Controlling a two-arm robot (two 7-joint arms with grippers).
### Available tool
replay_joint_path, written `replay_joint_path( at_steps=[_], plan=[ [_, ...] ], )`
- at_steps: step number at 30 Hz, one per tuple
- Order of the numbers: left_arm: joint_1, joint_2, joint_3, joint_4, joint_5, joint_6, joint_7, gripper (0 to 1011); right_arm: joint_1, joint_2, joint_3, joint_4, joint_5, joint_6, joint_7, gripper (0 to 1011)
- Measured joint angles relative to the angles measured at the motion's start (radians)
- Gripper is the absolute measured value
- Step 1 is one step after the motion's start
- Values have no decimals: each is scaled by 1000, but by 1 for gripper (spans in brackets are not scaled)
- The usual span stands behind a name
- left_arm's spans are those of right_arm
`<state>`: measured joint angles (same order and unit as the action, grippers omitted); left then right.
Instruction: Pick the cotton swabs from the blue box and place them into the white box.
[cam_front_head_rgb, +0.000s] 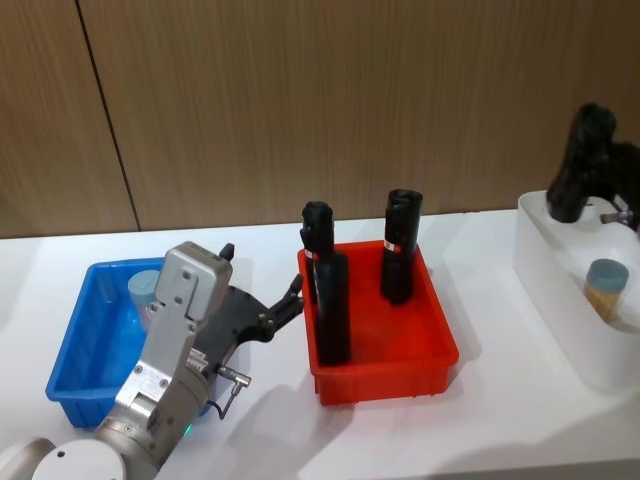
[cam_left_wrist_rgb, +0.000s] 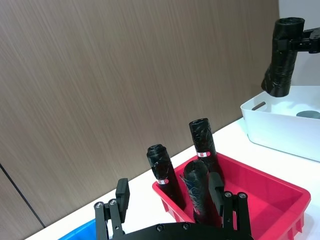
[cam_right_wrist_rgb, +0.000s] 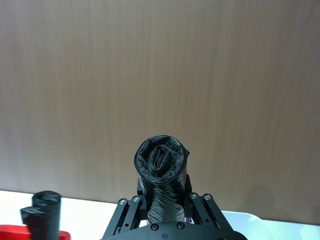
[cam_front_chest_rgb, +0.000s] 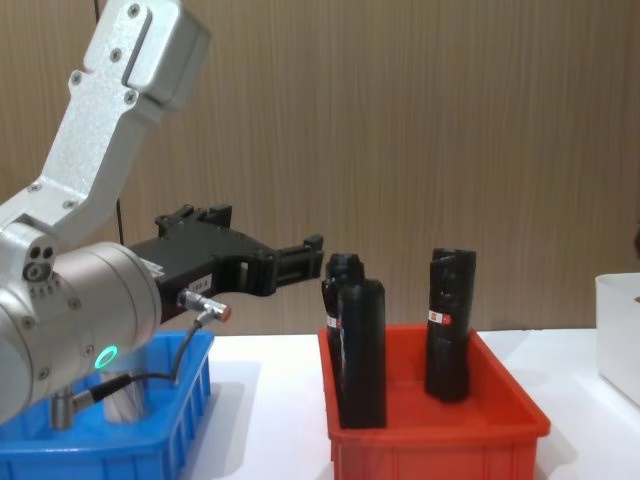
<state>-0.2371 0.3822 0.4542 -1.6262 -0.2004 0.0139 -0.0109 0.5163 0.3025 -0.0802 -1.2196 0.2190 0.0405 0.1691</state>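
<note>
A: Left side first?
B: Blue box (cam_front_head_rgb: 75, 345) sits at the left of the white table (cam_front_head_rgb: 500, 420). One cotton swab jar (cam_front_head_rgb: 143, 290) stands in its far part, grey-blue lid up, partly behind the left arm.

A: Left gripper?
B: Left gripper (cam_front_head_rgb: 295, 297) hangs above the blue box's right edge, pointing toward the red bin (cam_front_head_rgb: 437, 352). Fingers spread apart, nothing between them. In the chest view it sits level with the bottle tops, clear of the bin (cam_front_chest_rgb: 300, 252).

A: Middle?
B: The red bin holds black bottles. Head view shows one at the front left (cam_front_head_rgb: 331, 305), one behind it (cam_front_head_rgb: 316, 232), one at the far right (cam_front_head_rgb: 400, 245). The left wrist view confirms three, all upright.

A: Right side?
B: White box (cam_front_head_rgb: 560, 300) at the right edge of the table. A second cotton swab jar (cam_front_head_rgb: 606, 287) stands inside it against the near wall, sticks visible through the clear side.

A: Right gripper?
B: Right gripper (cam_front_head_rgb: 585, 150) is up over the far end of the white box, clamped on a black wrapped roll (cam_front_head_rgb: 577, 165) that hangs nearly upright, its lower end at the box rim. In the right wrist view the roll (cam_right_wrist_rgb: 161, 175) stands between the fingers.
</note>
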Motion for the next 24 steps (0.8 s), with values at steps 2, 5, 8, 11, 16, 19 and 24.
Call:
replay_joint_path(
  at_steps=[2, 5, 8, 11, 16, 19, 24],
  plan=[
    [0, 0, 0, 0, 0, 0, 0, 1004, 6, 2, 2, 15, -5, -5, -2, 364],
    [0, 0, 0, 0, 0, 0, 0, 1004, 19, 4, 6, 49, -13, -14, -7, 364],
    [0, 0, 0, 0, 0, 0, 0, 1004, 33, 4, 8, 88, -20, -24, -11, 364],
    [0, 0, 0, 0, 0, 0, 0, 1004, 47, 4, 8, 123, -26, -35, -12, 364],
    [0, 0, 0, 0, 0, 0, 0, 1004, 69, 1, 8, 177, -29, -52, -15, 443],
    [0, 0, 0, 0, 0, 0, 0, 1004, 78, -1, 7, 196, -29, -60, -15, 535],
    [0, 0, 0, 0, 0, 0, 0, 1004, 92, -4, 6, 231, -30, -74, -16, 673]
  ],
)
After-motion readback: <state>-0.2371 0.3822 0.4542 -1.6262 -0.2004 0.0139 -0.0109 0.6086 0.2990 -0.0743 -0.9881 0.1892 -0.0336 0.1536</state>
